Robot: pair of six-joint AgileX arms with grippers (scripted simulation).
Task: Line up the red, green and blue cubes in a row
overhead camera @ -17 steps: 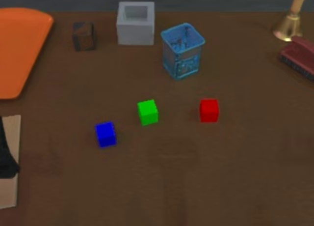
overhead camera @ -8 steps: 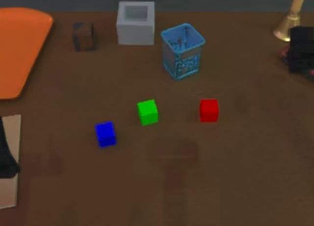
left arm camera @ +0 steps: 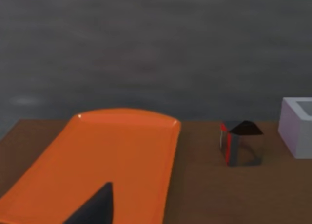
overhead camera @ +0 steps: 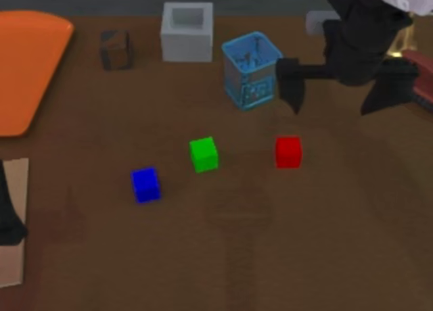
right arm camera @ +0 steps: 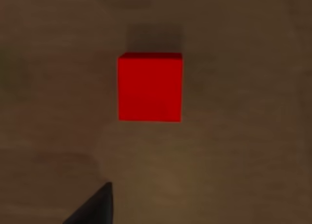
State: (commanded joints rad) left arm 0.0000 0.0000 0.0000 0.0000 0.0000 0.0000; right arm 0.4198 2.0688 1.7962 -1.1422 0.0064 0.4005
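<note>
Red plastic cube (overhead camera: 288, 151) at table centre-right in the top view, green cube (overhead camera: 203, 154) to its left, blue cube (overhead camera: 145, 184) further left and nearer the front edge. Right gripper (overhead camera: 338, 94) just beyond and right of red, black fingers spread wide, empty; nearer arm by far. Left gripper parked at left edge, unclear whether spread or pressed together. Left wrist view: orange tray (left arm camera: 97, 160), small dark cube and edge of the white box. Right wrist view: red cube (right arm camera: 150, 86) square-on, no long axis, ahead of one fingertip.
</note>
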